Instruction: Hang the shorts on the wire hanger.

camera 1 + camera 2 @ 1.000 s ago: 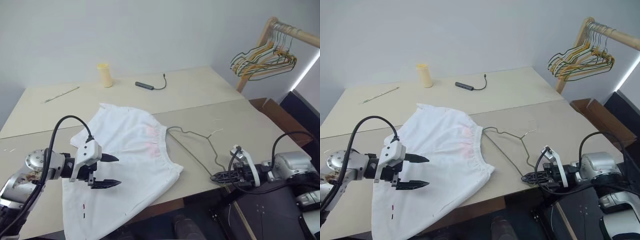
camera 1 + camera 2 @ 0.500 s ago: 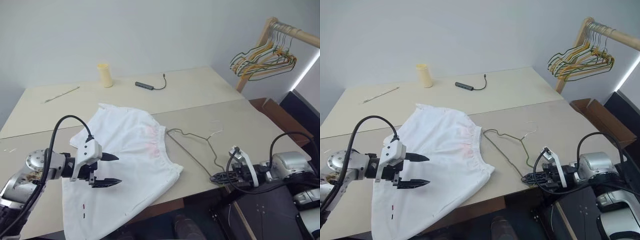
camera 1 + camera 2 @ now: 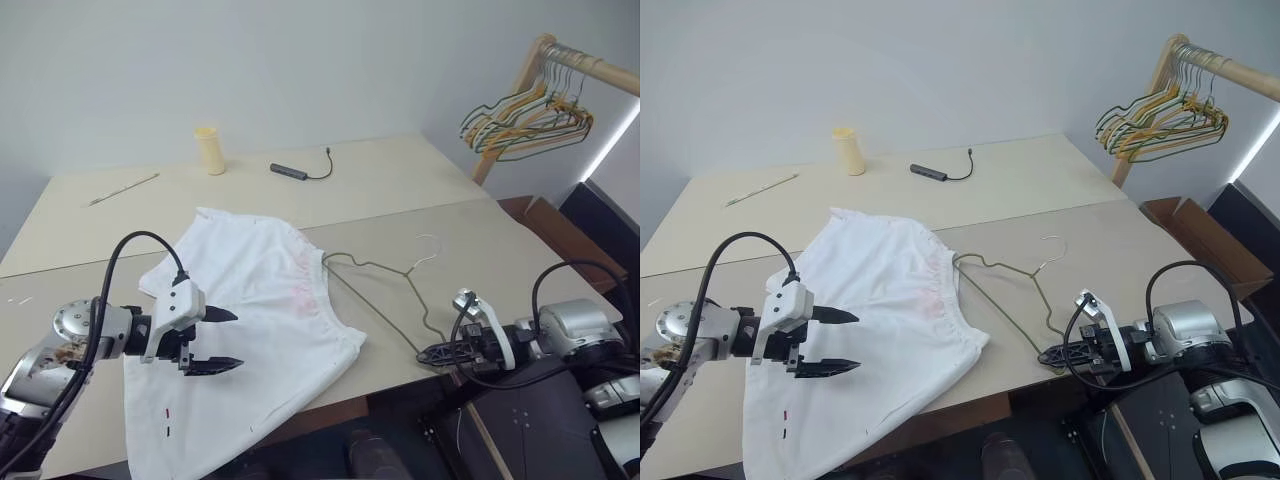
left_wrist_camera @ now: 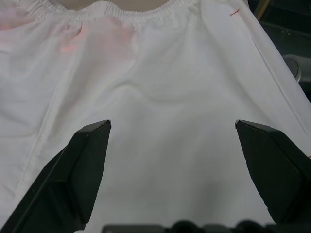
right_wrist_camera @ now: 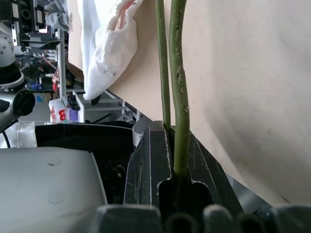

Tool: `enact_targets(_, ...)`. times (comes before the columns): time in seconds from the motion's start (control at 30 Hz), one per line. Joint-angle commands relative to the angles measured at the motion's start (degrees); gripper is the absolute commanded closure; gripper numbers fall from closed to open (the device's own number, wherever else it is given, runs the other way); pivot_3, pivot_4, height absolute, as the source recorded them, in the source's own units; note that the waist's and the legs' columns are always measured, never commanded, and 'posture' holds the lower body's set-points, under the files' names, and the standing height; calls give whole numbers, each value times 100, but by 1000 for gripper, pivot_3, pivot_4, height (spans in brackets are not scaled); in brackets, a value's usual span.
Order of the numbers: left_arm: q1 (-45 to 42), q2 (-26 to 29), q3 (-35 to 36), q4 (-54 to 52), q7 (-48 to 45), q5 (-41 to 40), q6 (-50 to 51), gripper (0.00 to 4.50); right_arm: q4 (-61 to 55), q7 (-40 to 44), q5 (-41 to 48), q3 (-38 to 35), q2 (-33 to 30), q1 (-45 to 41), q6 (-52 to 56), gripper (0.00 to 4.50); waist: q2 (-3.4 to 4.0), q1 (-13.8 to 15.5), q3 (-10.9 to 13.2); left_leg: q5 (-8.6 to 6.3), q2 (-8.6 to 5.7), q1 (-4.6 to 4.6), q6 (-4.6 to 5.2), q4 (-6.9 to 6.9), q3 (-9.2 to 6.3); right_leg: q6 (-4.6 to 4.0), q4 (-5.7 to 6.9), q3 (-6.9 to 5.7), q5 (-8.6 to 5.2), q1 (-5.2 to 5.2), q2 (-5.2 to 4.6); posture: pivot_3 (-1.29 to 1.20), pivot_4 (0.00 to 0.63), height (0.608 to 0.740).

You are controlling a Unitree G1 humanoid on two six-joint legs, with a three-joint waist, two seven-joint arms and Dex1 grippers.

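On the table [image 3: 400,190] — shorts [image 3: 250,330]: spread flat.
Left gripper [image 3: 222,341]: held apart above shorts.
Right gripper [image 3: 430,354]: clamped on wire hanger [image 3: 385,300] — corner.

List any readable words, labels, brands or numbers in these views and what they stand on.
No text can be read anywhere.
The bag with red print seen in the right wrist view: print too small and blurred to read.
The shorts: only tiny dark hem marks and a faint pink patch, no lettering.

Shorts and hanger, as I see them:
White shorts [image 3: 250,320] lie spread flat; wire hanger [image 3: 385,290] lies beside their waistband.
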Motion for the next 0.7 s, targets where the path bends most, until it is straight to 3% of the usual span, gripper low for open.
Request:
enact_targets(0.03, -21, 2, 97, -150, 26, 14, -89, 30, -226, 245, -72, 180, -109, -73, -117, 4500, 0, 0, 0, 0, 0, 0, 0, 0, 0, 0, 0, 0, 0, 0, 0, -185, 0, 740)
enact_targets(0.37, 4, -72, 59, -246, 115, 61, -57, 30, 1104, 244, -770, 302, 175, -844, -671, 4500, -1, -65, -1, 0, 1, -1, 0, 40, 4, 3, 7, 4, 15, 9, 0, -178, 0, 740)
enact_targets(0.57, 48, -65, 83, -290, 132, 61, -40, 30, 1237, 660, -926, 318, 127, -962, -886, 4500, 0, -126, -1, 0, 3, 15, 0, 59, 1, 43, 0, 3, 7, 42, 2, -176, 0, 740)
enact_targets(0.7, 77, -65, 86, -303, 135, 62, -42, 30, 1112, 695, -987, 365, 180, -891, -888, 4500, 0, -124, -1, -2, 0, 7, 1, 56, -3, 17, 0, 1, 22, 35, -1, -177, 0, 740)
